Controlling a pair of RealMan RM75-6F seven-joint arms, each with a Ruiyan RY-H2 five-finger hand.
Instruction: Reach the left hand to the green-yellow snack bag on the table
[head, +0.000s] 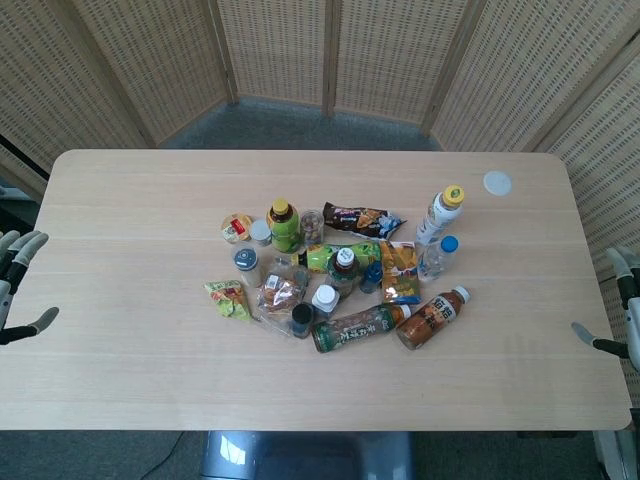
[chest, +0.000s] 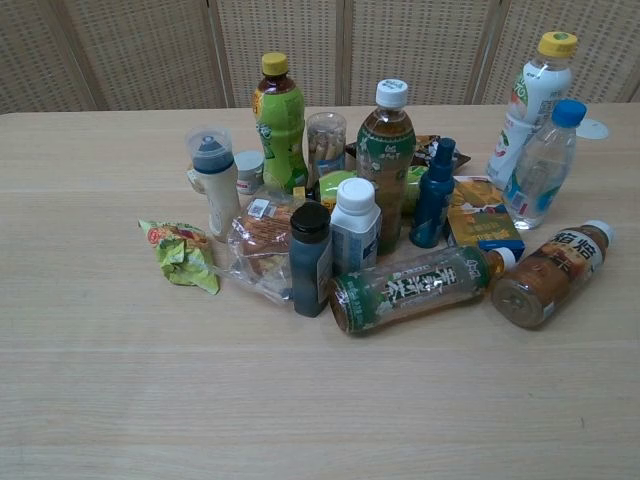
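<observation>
The green-yellow snack bag (head: 229, 299) (chest: 181, 255) lies crumpled on the table at the left edge of the cluster of items. My left hand (head: 17, 285) hangs off the table's left edge, far left of the bag, with its fingers apart and nothing in it. At the table's right edge sits my right hand (head: 615, 310), also empty with its fingers spread. Neither hand shows in the chest view.
Beside the bag stand a small grey-capped bottle (chest: 212, 180), a clear bag of pastries (chest: 262, 245) and a dark bottle (chest: 311, 260). Further right lie tea bottles (chest: 415, 290) and other snacks. A white lid (head: 497, 183) lies at the far right. Bare tabletop (head: 120, 290) stretches between hand and bag.
</observation>
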